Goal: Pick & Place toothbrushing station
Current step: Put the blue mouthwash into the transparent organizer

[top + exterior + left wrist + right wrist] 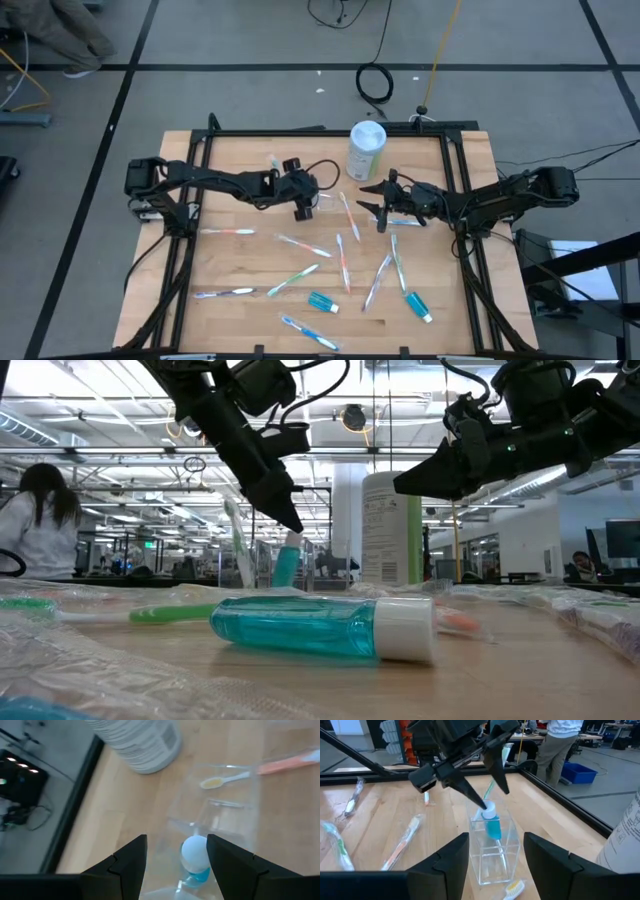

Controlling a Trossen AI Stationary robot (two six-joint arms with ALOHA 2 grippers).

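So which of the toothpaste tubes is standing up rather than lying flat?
The toothpaste tube inside the clear cup, under the left gripper. The other two tubes lie flat on the table's near side.

Left end effector [176, 865] fingers spread w/ white-capped blue toothpaste tube [196, 861] between them, in clear cup [220, 817]; orange toothbrush [260, 770] and white canister [137, 742] further ahead on bench [125, 805].

Printed lines cover the label of the white canister [391, 527] at 12 o'clock on the tabletop [240, 270]; none is legible.
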